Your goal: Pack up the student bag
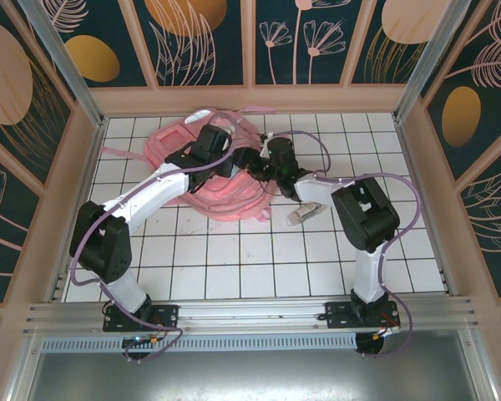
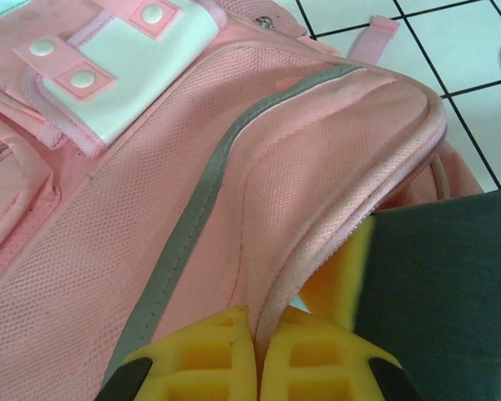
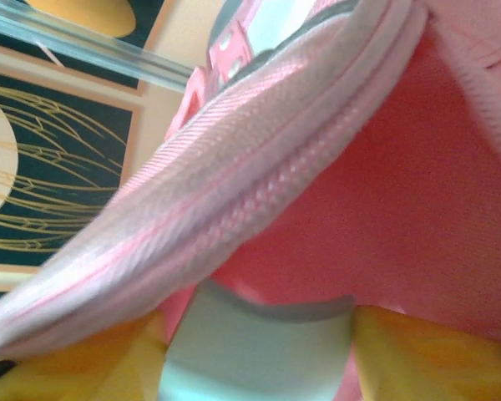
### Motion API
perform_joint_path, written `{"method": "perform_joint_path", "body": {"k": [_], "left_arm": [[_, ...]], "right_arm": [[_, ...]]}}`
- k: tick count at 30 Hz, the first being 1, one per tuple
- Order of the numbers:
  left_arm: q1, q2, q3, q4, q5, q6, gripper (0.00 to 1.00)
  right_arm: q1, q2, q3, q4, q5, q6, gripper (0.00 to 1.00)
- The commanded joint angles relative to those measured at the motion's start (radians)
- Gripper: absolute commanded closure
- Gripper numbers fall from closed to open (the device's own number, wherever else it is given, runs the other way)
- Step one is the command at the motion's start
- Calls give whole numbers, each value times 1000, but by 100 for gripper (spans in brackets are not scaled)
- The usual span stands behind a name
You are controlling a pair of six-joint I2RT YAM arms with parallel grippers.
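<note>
The student bag (image 1: 221, 196), a big pink backpack with a grey stripe, lies at the back of the tiled table. My left gripper (image 1: 231, 157) is shut on the bag's zip edge, with pink fabric pinched between its yellow fingers (image 2: 209, 355). That edge is lifted, so the bag's mouth (image 2: 363, 125) gapes. My right gripper (image 1: 252, 164) reaches into that mouth from the right. Its yellow fingers (image 3: 417, 351) stand apart. Between them sits a pale mint flat thing (image 3: 259, 351) with a grey edge, against the pink lining (image 3: 384, 192). The zip rim (image 3: 234, 209) arches above it.
A small whitish object (image 1: 304, 214) lies on the tiles just right of the bag, under my right forearm. A pink strap (image 1: 117, 153) trails left of the bag. Wooden frame walls (image 1: 417, 167) close in the table on three sides. White tiles (image 1: 250, 259) stretch between the bag and the arm bases.
</note>
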Motion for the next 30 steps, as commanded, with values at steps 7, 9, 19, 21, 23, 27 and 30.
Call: {"method": "perform_joint_path", "body": {"k": [7,9,19,21,23,27,30], "left_arm": [[13,-38,6,75,38,-36,100],[14,-39,5,75,36,-34,100],[15,-39,2,87,69,-49,100],[15,-39,2,89,79,-54,100],[16,-41,0,89,93,-60,100],[15,-49,-12,106,135,-81,100],[15,-52,-21,115,148,-94,100]], "right_arm": [[-19,-87,26,-75,51,-92,25],[-22,-91,33,-95,55,-105,26],[18,-83,6,-175,57,-106,64],[24,-53,23,-173,55,-95,69],[30,-11,58,-175,54,-92,71],[49,109,193,-199,35,-88,75],[68,188,308,-220,-1,-86,76]]}}
